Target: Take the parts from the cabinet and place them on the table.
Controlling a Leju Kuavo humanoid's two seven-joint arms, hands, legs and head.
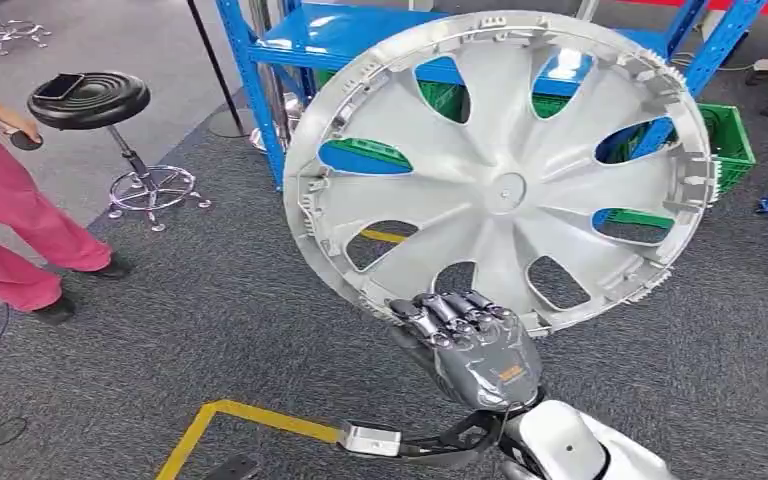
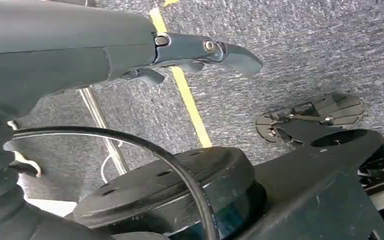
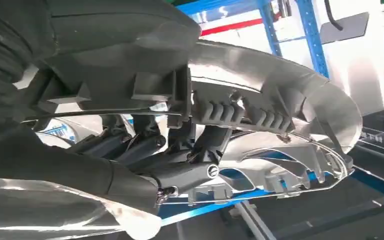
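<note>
One silver hubcap, no legible writing, hangs clamped at its rim by the right hand's fingers.

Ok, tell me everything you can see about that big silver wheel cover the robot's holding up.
The wheel cover is a round silver-grey disc, plastic by the look of it, with broad spokes, teardrop openings, a small round hub and a ribbed, clipped rim. Its inner side faces the head camera. It is held up on edge, tilted, in front of the blue rack. The right hand grips its lower rim, fingers hooked over the edge. Nothing else touches it.
</note>
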